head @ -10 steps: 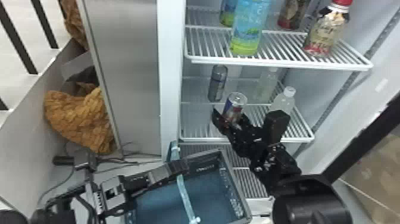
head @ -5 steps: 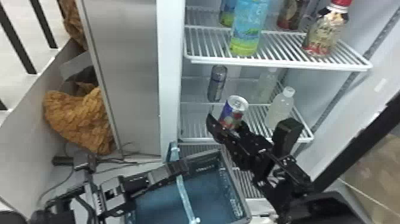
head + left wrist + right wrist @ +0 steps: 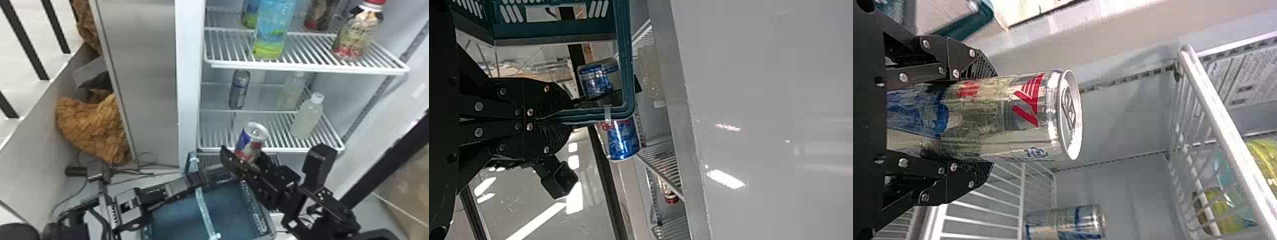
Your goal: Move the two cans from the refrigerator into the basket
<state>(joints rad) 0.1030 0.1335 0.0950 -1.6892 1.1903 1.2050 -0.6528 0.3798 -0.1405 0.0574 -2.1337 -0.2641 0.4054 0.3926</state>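
The floor is pale, with loose cables on it and a crumpled brown covering [image 3: 92,127] beside the refrigerator [image 3: 188,79]. In this head view I have one can [image 3: 250,140] in the right gripper [image 3: 245,156], lid up and a little tilted, before the front edge of the lower wire shelf [image 3: 287,149]. I judge I'm partway through bringing it out. The basket [image 3: 260,220] lies below and nearer me, so next I should draw the can back, lower it over the open mouth and only then let go. The handle [image 3: 206,212] crosses that mouth and could catch the can. A pale bottle [image 3: 308,116] stands on the shelf behind my wrist; larger bottles stand above.

In the left wrist view, the left gripper [image 3: 551,117] has its fingers brought together on the basket's handle. Blue can surfaces show past it; I can't tell whether that's one can or two.

In the right wrist view, the right fingers are parted by the can's width, pressing both its sides. A second can [image 3: 1068,222] sits farther inside the refrigerator, near a wire shelf. I'd fetch that one after this drop.
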